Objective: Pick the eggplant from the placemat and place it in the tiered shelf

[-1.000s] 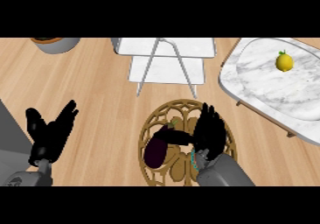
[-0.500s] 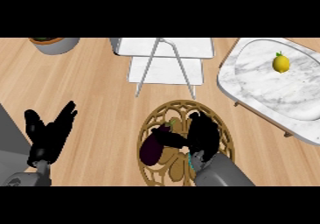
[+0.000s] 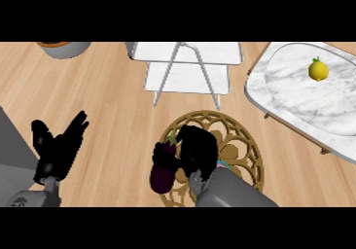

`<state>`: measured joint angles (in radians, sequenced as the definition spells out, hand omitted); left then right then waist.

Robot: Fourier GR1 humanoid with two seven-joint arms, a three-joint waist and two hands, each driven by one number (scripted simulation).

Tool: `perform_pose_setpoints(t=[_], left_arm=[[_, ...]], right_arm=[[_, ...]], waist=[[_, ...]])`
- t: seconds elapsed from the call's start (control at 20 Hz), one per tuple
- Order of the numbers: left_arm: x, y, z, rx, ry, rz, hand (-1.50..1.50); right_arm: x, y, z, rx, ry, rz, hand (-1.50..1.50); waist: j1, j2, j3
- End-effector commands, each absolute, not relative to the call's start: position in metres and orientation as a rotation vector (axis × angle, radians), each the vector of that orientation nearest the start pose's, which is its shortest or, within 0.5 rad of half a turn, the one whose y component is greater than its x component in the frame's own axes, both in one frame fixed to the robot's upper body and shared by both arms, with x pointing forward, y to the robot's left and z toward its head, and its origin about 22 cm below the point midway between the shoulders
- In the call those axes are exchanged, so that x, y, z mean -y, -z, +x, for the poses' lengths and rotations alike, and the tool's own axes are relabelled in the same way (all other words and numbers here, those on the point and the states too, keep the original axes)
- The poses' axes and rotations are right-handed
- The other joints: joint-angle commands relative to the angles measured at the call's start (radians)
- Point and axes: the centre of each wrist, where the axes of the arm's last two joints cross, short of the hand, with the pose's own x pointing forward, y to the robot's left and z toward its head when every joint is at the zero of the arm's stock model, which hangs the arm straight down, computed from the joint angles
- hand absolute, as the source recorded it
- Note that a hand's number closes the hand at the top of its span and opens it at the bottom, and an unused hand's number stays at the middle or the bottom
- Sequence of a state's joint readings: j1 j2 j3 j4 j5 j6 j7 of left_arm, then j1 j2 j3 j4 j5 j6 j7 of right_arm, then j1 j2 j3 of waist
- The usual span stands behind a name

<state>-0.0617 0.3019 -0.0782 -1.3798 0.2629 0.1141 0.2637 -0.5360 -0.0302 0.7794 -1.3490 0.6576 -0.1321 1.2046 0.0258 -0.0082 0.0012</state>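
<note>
So your right hand point(image 3: 194, 148) was curled round the eggplant point(image 3: 161, 177) on the placemat point(image 3: 242, 140), left hand point(image 3: 59, 148) open over the bench point(image 3: 102, 92).

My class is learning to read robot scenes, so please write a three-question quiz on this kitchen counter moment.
1. True or false: the dark purple eggplant lies on the round golden openwork placemat.
2. Which robot hand curls round the eggplant? A) left B) right C) neither
3. Fill in: right of the white tiered shelf, the white marble tray holds a yellow ___.
Key: 1 true. 2 B, the right robot hand; the left robot hand rests open at the view's lower left. 3 lemon.
</note>
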Motion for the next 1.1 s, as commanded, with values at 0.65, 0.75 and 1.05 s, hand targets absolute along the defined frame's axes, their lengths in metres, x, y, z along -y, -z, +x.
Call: perform_pose_setpoints(t=[0.65,0.75,1.05], left_arm=[[-0.292,0.03,0.249,1.102,-0.023,0.093,0.0],[-0.293,0.025,0.257,1.098,-0.047,0.09,0.0],[-0.3,0.024,0.256,1.095,-0.049,0.095,0.0]], right_arm=[[-0.056,-0.206,0.233,1.605,-0.724,-0.708,1.5],[-0.056,-0.232,0.228,1.611,-0.715,-0.735,1.5],[-0.06,-0.297,0.238,1.637,-0.636,-0.832,1.5]], waist=[[-0.005,-0.006,-0.003],[-0.02,-0.006,-0.003],[-0.032,-0.004,-0.003]])
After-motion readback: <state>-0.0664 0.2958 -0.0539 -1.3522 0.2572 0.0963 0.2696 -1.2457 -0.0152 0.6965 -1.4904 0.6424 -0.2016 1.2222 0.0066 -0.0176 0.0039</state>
